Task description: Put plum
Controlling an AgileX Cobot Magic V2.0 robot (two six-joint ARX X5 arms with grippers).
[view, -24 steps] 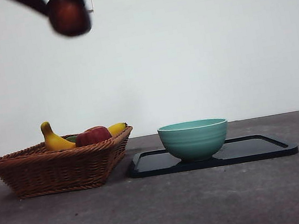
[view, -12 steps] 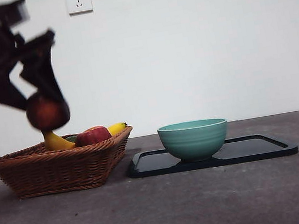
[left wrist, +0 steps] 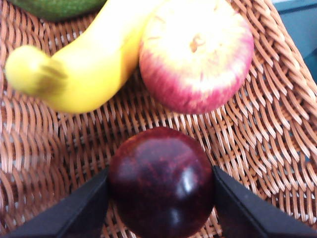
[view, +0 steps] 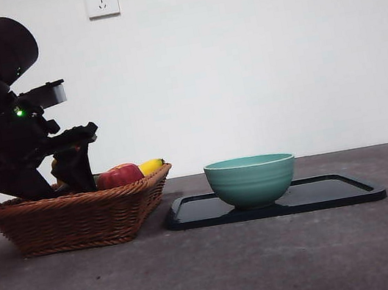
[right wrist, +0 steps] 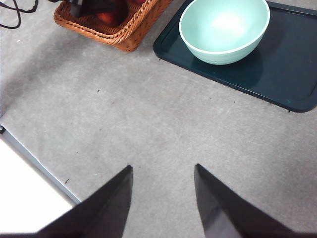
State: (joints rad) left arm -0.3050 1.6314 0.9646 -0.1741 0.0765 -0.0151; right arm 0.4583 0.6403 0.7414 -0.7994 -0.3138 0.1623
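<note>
Your left gripper (left wrist: 161, 198) has dropped into the basket (view: 79, 216), jaws clamped on the plum (left wrist: 161, 182). Plum now sits beside the apple (left wrist: 196, 52), near the basket's middle; release comes next. Right gripper (right wrist: 163, 198) waits with jaws apart.

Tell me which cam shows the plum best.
Left wrist view: the plum fills the frame between the left gripper jaws, over the basket weave. In the front view the arm hides it. The right wrist view shows the far basket under that arm; the plum can be made out only in part.

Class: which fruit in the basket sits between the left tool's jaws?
The dark purple plum. The red apple and yellow banana lie free beside it.
</note>
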